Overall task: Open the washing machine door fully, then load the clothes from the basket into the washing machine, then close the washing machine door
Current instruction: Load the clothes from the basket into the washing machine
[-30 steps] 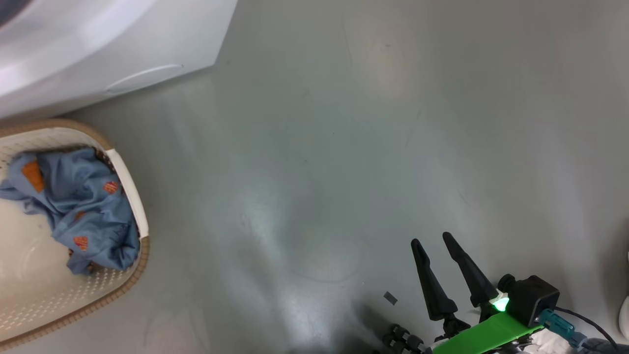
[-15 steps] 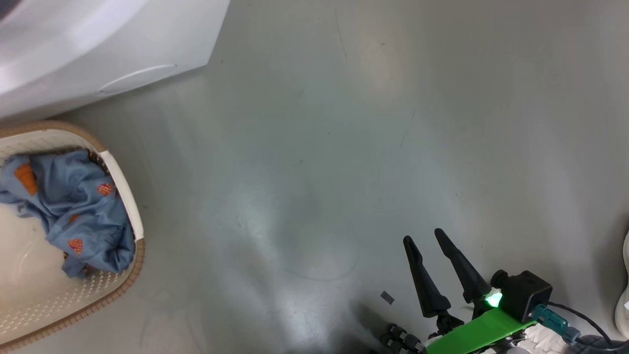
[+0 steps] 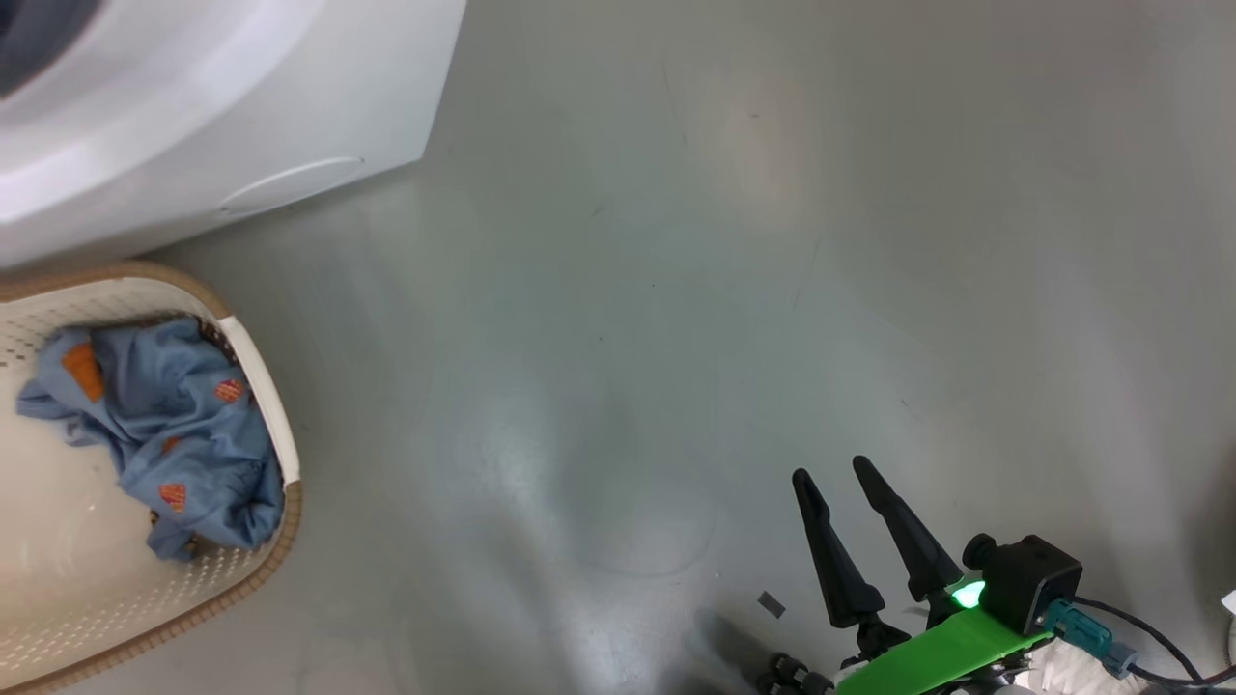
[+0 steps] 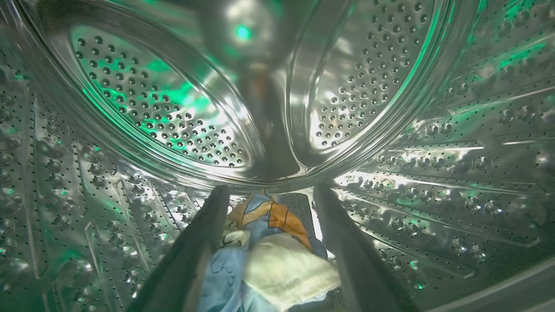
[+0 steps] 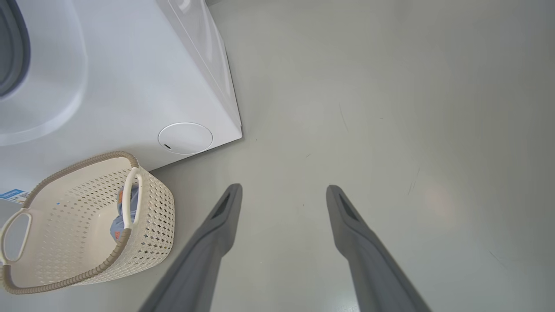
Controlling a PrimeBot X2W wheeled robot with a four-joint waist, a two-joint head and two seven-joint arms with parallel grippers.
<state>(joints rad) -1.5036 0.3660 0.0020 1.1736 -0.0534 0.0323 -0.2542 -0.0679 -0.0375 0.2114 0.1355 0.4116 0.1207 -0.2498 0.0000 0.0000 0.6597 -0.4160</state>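
My left gripper (image 4: 271, 190) is inside the washing machine's steel drum (image 4: 173, 117), jaws open. Between its fingers, on the drum's floor, lie clothes: a cream piece (image 4: 286, 268), an orange-and-blue striped piece (image 4: 271, 216) and light blue cloth (image 4: 225, 277). Nothing is gripped. The white washing machine (image 3: 193, 106) stands at the upper left, and its door is out of view. The cream basket (image 3: 261, 386) (image 5: 147, 216) sits on the floor before it, holding a light blue garment with orange prints (image 3: 174, 434). My right gripper (image 3: 829, 469) (image 5: 284, 188) hangs open over bare floor, well right of the basket.
Grey floor (image 3: 676, 290) spreads to the right of the machine and basket. The machine's round white cap (image 5: 185, 138) and a blue label (image 5: 13, 195) sit low on its front. A small dark scrap (image 3: 770, 604) lies on the floor near my right gripper.
The head camera has shifted a little. The basket, its blue garment and my open right gripper stand as before.
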